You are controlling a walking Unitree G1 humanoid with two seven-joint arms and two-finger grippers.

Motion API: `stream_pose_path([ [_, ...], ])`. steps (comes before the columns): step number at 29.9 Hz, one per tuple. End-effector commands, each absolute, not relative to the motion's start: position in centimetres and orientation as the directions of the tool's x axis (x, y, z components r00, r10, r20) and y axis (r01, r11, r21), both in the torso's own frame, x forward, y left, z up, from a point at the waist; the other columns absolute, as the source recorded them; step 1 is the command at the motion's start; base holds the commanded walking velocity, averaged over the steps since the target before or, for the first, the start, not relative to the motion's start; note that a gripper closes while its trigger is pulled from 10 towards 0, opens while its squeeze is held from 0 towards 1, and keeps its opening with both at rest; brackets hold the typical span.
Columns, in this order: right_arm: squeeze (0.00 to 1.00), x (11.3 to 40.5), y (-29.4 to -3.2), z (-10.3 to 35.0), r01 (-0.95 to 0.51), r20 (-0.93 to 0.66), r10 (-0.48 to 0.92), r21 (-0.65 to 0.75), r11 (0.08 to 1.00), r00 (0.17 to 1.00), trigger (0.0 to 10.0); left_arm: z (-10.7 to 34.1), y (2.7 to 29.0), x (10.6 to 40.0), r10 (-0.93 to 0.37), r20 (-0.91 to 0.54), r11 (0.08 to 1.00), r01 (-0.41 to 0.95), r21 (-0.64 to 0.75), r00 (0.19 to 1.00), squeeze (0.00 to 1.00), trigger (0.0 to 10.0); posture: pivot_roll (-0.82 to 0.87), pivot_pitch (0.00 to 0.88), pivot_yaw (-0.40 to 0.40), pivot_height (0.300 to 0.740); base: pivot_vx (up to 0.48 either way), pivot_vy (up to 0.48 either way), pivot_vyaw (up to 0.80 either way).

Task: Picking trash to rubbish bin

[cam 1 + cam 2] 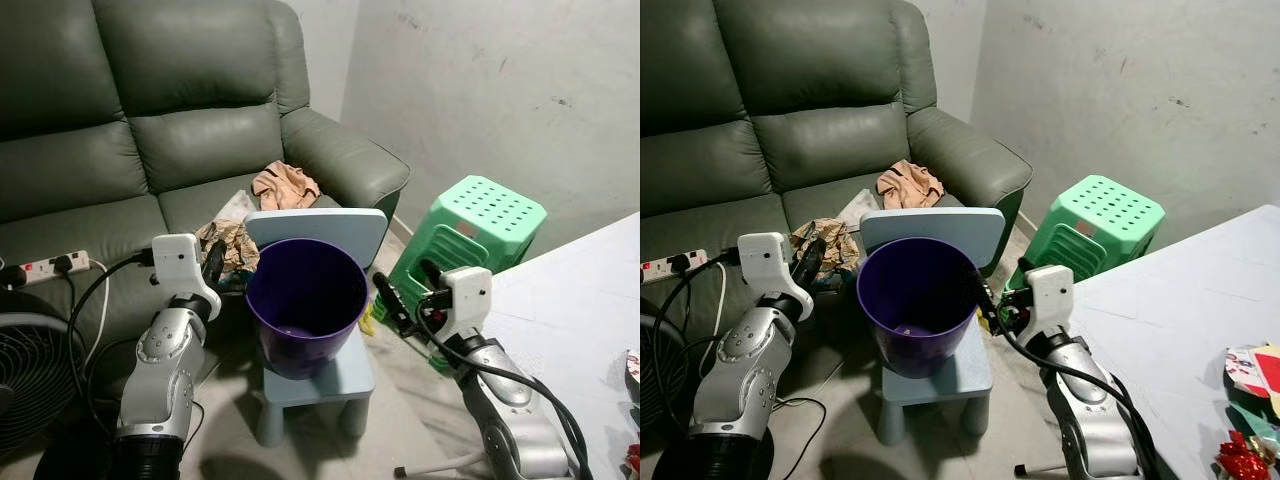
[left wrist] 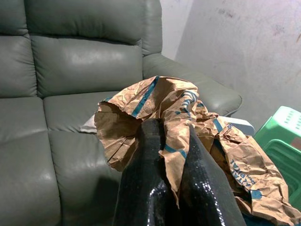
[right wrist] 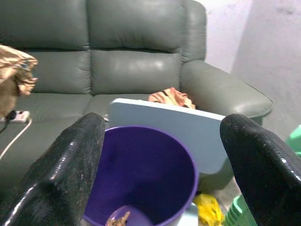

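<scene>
Two silver arms rise from the near edge of the scene, one on each side of a round purple plastic rubbish bin (image 1: 305, 300). This bin stands on the seat of a small pale blue child's chair (image 1: 330, 372), whose backrest rises just behind the bin's far rim. A small scrap of brownish trash (image 3: 117, 218) lies at the bottom of the bin.

On the left, the left tool (image 2: 165, 141) has its two black fingers (image 2: 143, 155) pinched together on a crumpled brown paper bag with blue printing (image 2: 183, 113). That paper is held up in the air just left of the bin's rim, in front of the grey-green leather sofa (image 1: 150, 110).

On the right, the right tool (image 3: 164, 160) hovers just right of the bin with its fingers (image 3: 70, 160) spread wide apart and nothing between them, pointing toward the bin's opening.

Far on the sofa seat lies a bunched peach-coloured cloth (image 1: 285, 185), with a white sheet (image 1: 235, 207) just beside it. A white power strip (image 1: 45, 267) rests on the sofa seat at the far left. A green plastic stool (image 1: 470, 235) stands to the right of the chair, near the grey wall. A yellow crumpled piece (image 3: 207, 207) lies on the floor between chair and stool. A white surface (image 1: 1180, 330) fills the near right, with colourful wrappers (image 1: 1250, 400) at its right edge.
</scene>
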State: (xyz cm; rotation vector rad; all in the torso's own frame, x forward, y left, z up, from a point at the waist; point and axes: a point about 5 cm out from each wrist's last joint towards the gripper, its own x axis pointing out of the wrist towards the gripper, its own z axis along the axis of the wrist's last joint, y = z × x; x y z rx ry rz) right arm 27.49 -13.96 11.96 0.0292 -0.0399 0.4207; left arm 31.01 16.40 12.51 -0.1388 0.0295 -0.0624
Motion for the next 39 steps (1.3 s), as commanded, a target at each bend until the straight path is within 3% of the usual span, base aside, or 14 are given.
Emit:
stream_pose_path([
  [1, 0.0, 27.4, -14.2, 12.4, -0.417, 0.051, 0.416, 0.008, 0.909, 0.908, 10.0, 12.6, 16.3, 30.8, -0.063, -0.025, 0.991, 0.06, -0.122, 0.998, 0.0, 10.0, 0.04, 0.0, -0.108, 0.74, 0.0, 0.0, 0.0],
  [11, 0.0, 27.4, -14.7, 12.6, -0.422, 0.053, 0.421, 0.011, 0.906, 0.905, 10.0, 12.6, 17.3, 30.8, -0.019, -0.031, 0.989, 0.014, -0.15, 0.999, 0.0, 10.0, 0.04, 0.0, -0.109, 0.74, 0.0, 0.0, 0.0],
  [29, 0.0, 27.2, -14.4, 12.7, -0.436, 0.064, 0.434, 0.028, 0.9, 0.899, 10.0, 12.9, 17.3, 31.0, -0.018, -0.027, 0.989, 0.014, -0.148, 0.999, 0.0, 10.0, 0.04, 0.0, -0.108, 0.74, 0.294, 0.04, 0.0],
  [39, 0.0, 27.1, -14.3, 12.6, -0.446, 0.062, 0.444, 0.03, 0.894, 0.894, 10.0, 13.0, 17.2, 31.0, 0.045, -0.011, 0.996, -0.046, -0.074, 0.999, 0.0, 10.0, 0.04, 0.0, -0.108, 0.74, 0.03, 0.0, 0.0],
])
